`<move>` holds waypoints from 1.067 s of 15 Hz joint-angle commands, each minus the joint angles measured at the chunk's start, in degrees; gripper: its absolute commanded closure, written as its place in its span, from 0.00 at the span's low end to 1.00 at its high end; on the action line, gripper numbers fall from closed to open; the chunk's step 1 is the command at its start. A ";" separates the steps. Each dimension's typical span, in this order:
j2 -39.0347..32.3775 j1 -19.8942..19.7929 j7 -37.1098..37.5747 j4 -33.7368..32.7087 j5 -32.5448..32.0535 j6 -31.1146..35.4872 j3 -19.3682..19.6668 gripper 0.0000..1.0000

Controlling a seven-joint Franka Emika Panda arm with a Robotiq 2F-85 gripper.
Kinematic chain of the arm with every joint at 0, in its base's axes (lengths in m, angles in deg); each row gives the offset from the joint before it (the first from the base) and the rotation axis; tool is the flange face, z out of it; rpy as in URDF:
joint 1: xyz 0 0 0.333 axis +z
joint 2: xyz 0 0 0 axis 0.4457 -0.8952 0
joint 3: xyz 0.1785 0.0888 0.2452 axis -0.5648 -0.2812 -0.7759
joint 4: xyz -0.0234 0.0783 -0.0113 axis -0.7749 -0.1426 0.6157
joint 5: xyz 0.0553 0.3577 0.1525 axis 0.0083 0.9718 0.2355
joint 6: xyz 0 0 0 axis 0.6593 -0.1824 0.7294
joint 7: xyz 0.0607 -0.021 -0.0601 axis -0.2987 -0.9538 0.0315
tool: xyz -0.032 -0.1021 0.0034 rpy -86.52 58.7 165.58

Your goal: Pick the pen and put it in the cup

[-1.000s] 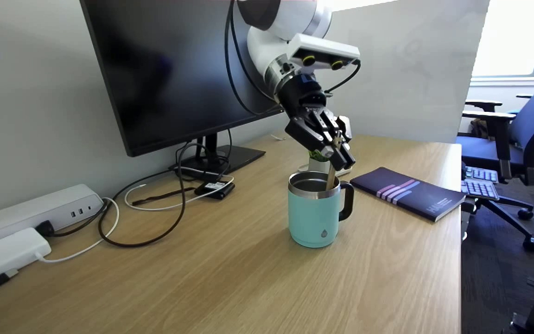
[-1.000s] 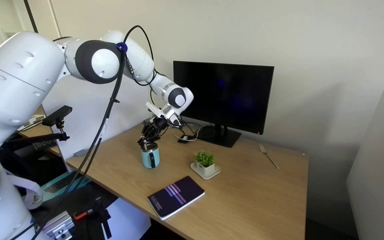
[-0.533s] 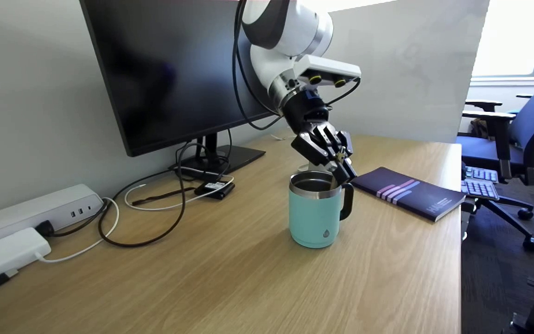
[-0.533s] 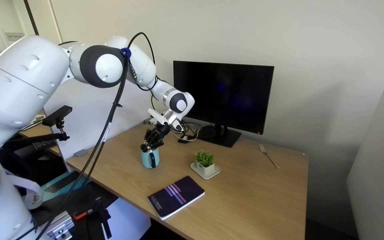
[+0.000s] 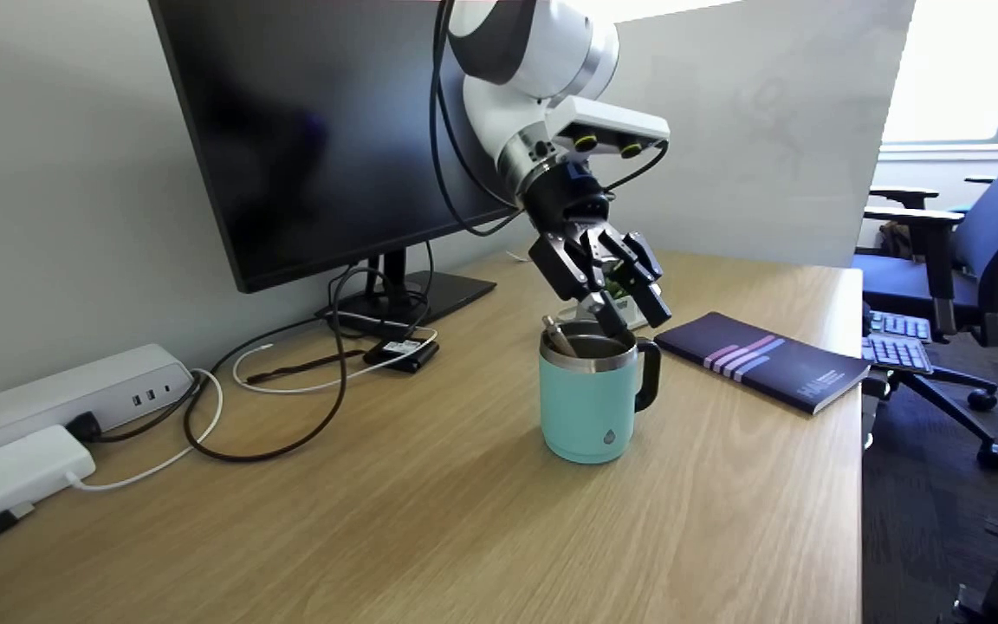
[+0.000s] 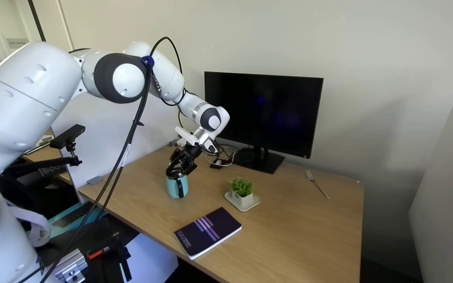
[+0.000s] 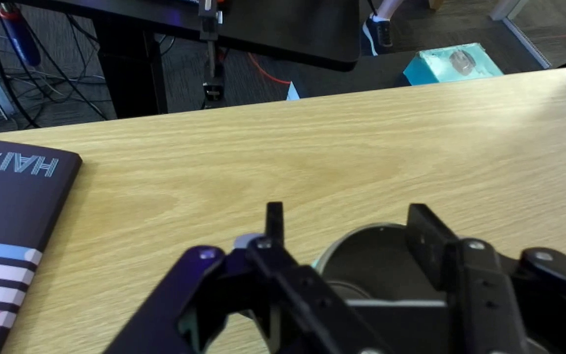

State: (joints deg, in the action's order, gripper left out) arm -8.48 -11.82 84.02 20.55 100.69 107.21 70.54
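In an exterior view the pale pen (image 5: 558, 336) leans inside the teal cup (image 5: 586, 407), its top end resting past the rim on the side away from the handle. The cup stands upright on the desk and also appears in an exterior view (image 6: 177, 188). My gripper (image 5: 635, 319) is just above the cup's mouth near the handle side, jaws apart, touching no pen. From the wrist, the gripper (image 7: 346, 214) shows a wide gap between its fingers, with the cup's dark inside (image 7: 381, 260) below; the pen is hidden there.
A dark notebook (image 5: 759, 360) lies beyond the handle. A small potted plant (image 6: 242, 192) on a white tray stands nearby. The monitor (image 6: 264, 114) rises behind, with cables (image 5: 343, 364) around its base. A fork (image 6: 317, 184) lies farther along the desk.
My gripper came down toward the cup with the pen between its fingers, then opened. The pen has tipped from the handle side to the opposite side of the rim.
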 commanded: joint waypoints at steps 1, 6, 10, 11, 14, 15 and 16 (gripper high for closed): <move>1.27 0.14 0.98 -1.45 -2.08 -1.53 -0.09 0.04; 4.93 0.12 3.63 -3.56 -3.95 -2.86 0.51 0.00; 12.51 -2.16 3.31 -0.98 -3.68 -0.40 1.55 0.00; 14.88 -3.00 3.13 -0.13 -3.26 0.10 1.90 0.00; 23.47 -5.83 2.36 3.20 -2.99 2.09 3.00 0.00; 26.63 -6.85 1.84 5.04 -2.90 2.76 3.31 0.00; 29.34 -7.59 1.64 6.14 -3.03 3.04 3.59 0.00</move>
State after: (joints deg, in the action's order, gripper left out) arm 12.69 -17.83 86.68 18.84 97.21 105.75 73.87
